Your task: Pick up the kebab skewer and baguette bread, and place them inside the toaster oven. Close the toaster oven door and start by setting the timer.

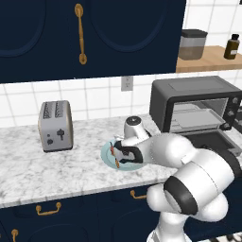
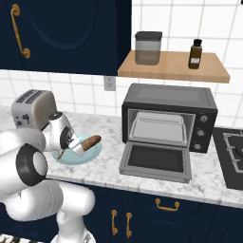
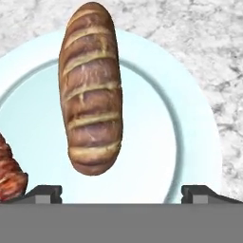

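Observation:
The baguette bread (image 3: 90,90), golden-brown with a scored crust, lies on a pale blue plate (image 3: 190,123). Beside it on the plate, at the left edge of the hand view, lies the dark red-brown kebab skewer (image 3: 9,173). My gripper (image 3: 122,192) hangs open just above the plate, fingertips (image 3: 45,192) spread wide, with the bread's near end ahead of them and nothing held. From the base I see the gripper (image 1: 126,155) over the plate (image 1: 108,156), and the bread (image 2: 90,141) poking out toward the toaster oven (image 2: 168,114). The toaster oven door (image 2: 156,162) lies folded down flat, open.
A silver two-slot toaster (image 1: 56,125) stands to the left of the plate on the marble counter (image 1: 47,170). A stove (image 2: 232,154) sits right of the oven. Above it, a wooden shelf (image 2: 173,66) carries a jar and a dark bottle. Dark cabinets hang overhead.

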